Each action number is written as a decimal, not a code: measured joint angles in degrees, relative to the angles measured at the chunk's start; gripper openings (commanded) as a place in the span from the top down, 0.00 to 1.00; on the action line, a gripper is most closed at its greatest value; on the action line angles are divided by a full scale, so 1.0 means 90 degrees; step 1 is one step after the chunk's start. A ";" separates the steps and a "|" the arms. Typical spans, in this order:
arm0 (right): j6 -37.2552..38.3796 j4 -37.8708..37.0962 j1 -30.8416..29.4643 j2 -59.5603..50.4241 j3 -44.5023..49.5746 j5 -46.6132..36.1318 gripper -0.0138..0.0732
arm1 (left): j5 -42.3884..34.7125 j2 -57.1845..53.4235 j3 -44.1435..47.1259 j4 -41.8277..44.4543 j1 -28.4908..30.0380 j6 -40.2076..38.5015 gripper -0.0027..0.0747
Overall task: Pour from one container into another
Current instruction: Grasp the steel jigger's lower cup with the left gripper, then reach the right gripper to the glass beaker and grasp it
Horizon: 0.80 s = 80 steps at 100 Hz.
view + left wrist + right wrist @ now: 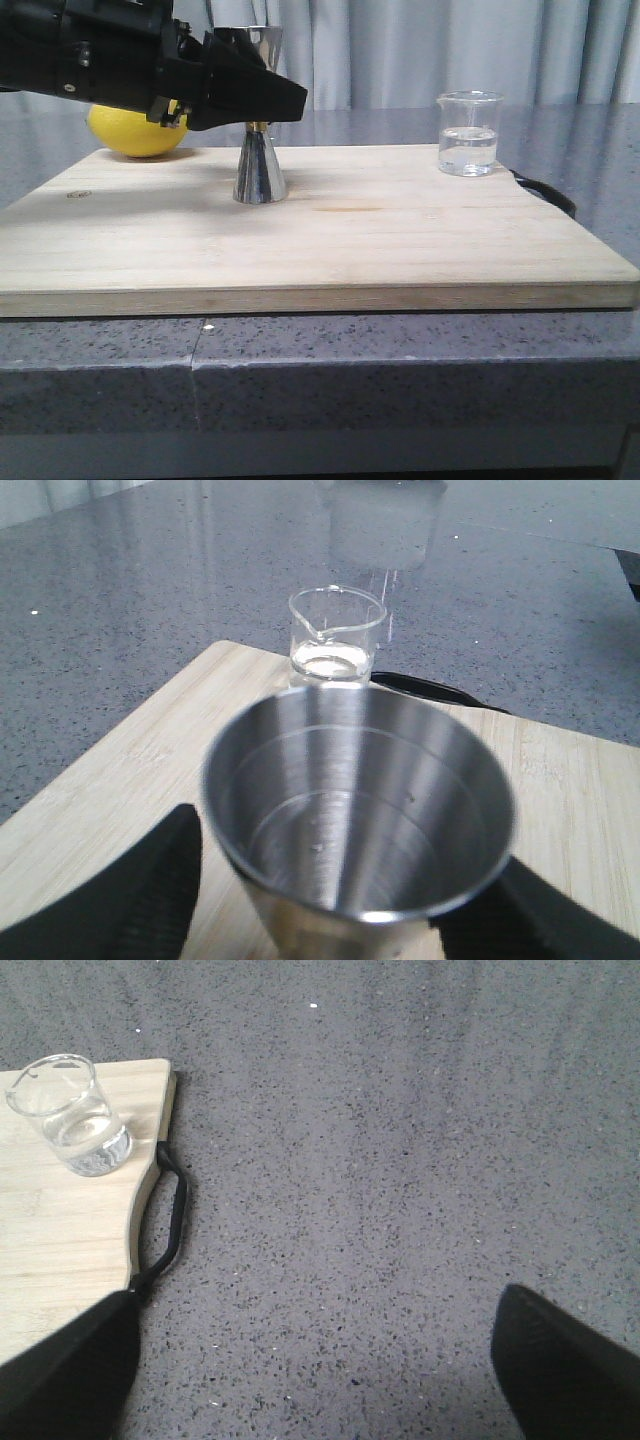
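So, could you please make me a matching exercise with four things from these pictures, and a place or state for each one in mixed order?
Things:
1. beaker
2. jigger
3. lemon
4. right gripper

Places or states:
A. between the left gripper's fingers
B. over the bare counter, holding nothing
C. at the board's far left, behind the left arm
D. partly filled with clear liquid, near the board's handle

Pairs: 1-D, 2-A, 3-C, 4-B
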 measured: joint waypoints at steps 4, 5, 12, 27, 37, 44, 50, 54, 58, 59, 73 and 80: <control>0.0000 0.0000 0.0000 0.0000 0.0000 0.0000 0.10 | 0.0000 0.0000 -0.0011 0.0000 0.0000 0.0000 0.55; 0.0000 0.0000 0.0000 0.0000 0.0000 0.0000 0.10 | 0.0000 0.0000 -0.0011 0.0000 0.0000 0.0000 0.56; 0.0000 0.0000 0.0000 0.0000 0.0000 0.0000 0.10 | 0.0000 0.0000 -0.0011 0.0000 0.0000 0.0000 0.63; 0.0000 0.0000 0.0000 0.0000 0.0000 0.0000 0.10 | 0.0104 0.0000 -0.0011 0.0000 0.0000 0.0000 0.70; 0.0000 0.0000 0.0000 0.0000 0.0000 -0.0011 0.10 | 0.0314 0.0014 -0.0011 0.0012 0.0000 0.0000 0.71; 0.0000 0.0042 0.0000 0.0000 0.0000 -0.0077 0.10 | 0.0485 0.0014 -0.0011 0.0012 0.0000 0.0000 0.71; -0.0069 0.0188 0.0024 0.0000 0.0000 -0.0204 0.10 | 0.0574 0.0014 -0.0011 0.0022 0.0000 0.0000 0.71; -0.0200 0.0362 0.0053 0.0016 0.0000 -0.0345 0.10 | 0.0620 0.0014 -0.0011 0.0022 0.0000 0.0000 0.71; -0.0369 0.0568 0.0125 0.0065 0.0000 -0.0501 0.10 | 0.0670 0.0014 -0.0011 0.0022 0.0000 0.0000 0.71; -0.0398 0.0602 0.0152 0.0068 0.0000 -0.0528 0.10 | 0.0667 0.0014 -0.0011 0.0022 0.0000 0.0000 0.71; -0.0824 0.1030 0.0548 0.0375 0.0000 -0.1089 0.10 | 0.0755 0.0014 -0.0011 0.0025 0.0000 0.0000 0.71; -0.0873 0.1074 0.0835 0.0609 0.0000 -0.1371 0.10 | 0.0795 0.0014 -0.0011 0.0025 0.0000 0.0000 0.71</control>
